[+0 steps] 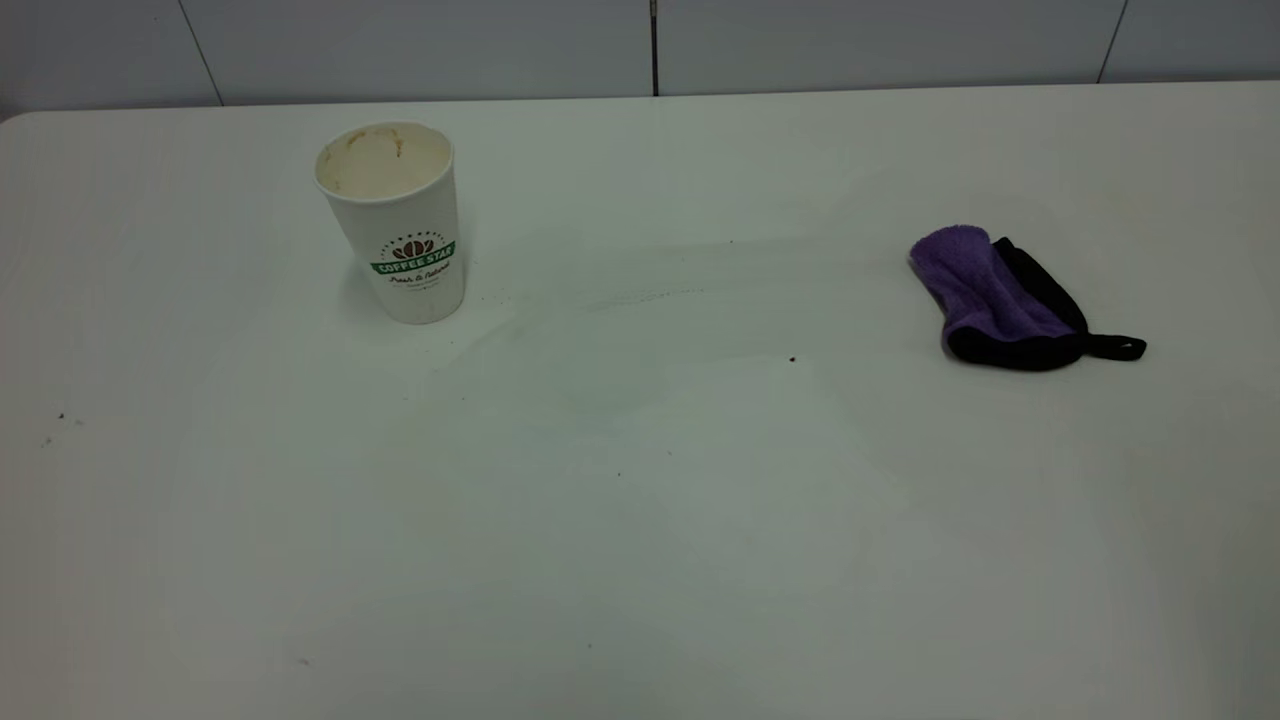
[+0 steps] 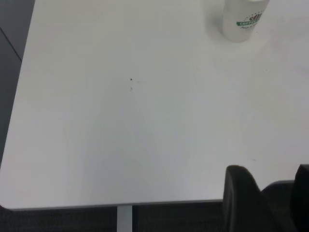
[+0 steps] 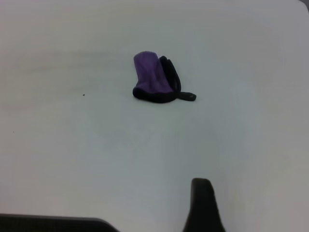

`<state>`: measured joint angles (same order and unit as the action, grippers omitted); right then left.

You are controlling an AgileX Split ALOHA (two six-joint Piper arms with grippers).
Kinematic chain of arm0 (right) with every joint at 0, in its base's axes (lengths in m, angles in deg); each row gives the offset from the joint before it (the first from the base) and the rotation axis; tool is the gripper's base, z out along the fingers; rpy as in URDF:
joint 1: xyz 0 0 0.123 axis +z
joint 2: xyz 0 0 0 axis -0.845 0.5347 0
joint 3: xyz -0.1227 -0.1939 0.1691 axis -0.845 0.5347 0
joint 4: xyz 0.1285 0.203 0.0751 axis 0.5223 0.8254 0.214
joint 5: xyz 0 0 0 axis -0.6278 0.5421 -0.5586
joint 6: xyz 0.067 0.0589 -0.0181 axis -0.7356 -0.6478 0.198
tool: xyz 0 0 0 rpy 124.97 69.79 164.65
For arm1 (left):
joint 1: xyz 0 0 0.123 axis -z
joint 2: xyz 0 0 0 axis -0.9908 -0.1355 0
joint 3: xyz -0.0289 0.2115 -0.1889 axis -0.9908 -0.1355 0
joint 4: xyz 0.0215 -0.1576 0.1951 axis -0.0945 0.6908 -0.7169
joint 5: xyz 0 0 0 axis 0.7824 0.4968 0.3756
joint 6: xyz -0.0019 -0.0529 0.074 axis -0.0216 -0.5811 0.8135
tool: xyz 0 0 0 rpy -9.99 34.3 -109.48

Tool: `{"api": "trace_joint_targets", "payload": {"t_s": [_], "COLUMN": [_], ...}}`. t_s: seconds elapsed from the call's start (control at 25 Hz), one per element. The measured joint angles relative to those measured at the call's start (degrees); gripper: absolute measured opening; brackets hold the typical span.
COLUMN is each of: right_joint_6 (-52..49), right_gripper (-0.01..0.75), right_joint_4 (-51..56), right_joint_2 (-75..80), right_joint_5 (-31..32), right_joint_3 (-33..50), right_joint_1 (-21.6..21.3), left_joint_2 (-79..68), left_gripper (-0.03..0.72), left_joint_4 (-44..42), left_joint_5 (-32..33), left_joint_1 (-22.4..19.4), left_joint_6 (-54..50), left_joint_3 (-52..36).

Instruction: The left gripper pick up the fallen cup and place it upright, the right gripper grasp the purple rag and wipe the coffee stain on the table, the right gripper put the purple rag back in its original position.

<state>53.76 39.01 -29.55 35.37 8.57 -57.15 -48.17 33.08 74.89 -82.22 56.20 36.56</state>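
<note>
Cup (image 1: 398, 222) upright on the table (image 1: 640, 520), left part in the exterior view, mouth up, cream inside streaked brown, green banner facing the camera. My left wrist view catches only its lower half (image 2: 243, 19), well apart from my left gripper (image 2: 268, 198). Two dark fingers show there, one (image 2: 241, 193) plain, with a gap between them; released, holding nothing.

Rag (image 1: 1000, 300) bunched on the right side, well apart from the cup, black loop tab trailing away from the cup. Seen also from my right wrist (image 3: 157, 79).

Right gripper: one dark finger (image 3: 202, 205) in view only; grip state cannot be told.

Tabletop between cup and rag: white, a few tiny dark specks (image 1: 792, 358).
</note>
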Motion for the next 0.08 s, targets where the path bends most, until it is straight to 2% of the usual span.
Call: {"api": "trace_joint_targets", "payload": {"t_s": [0.08], "right_joint_6": [0.0], "right_gripper": [0.58], "right_joint_4": [0.0], "right_joint_2": [0.0], "right_joint_5": [0.0], "right_joint_3": [0.0], "right_joint_1": [0.0], "left_joint_2": [0.0], "left_gripper": [0.283], "left_joint_4": [0.0], "left_joint_5": [0.0], "left_joint_1": [0.0], "left_joint_6": [0.0], "left_joint_3": [0.0]}}
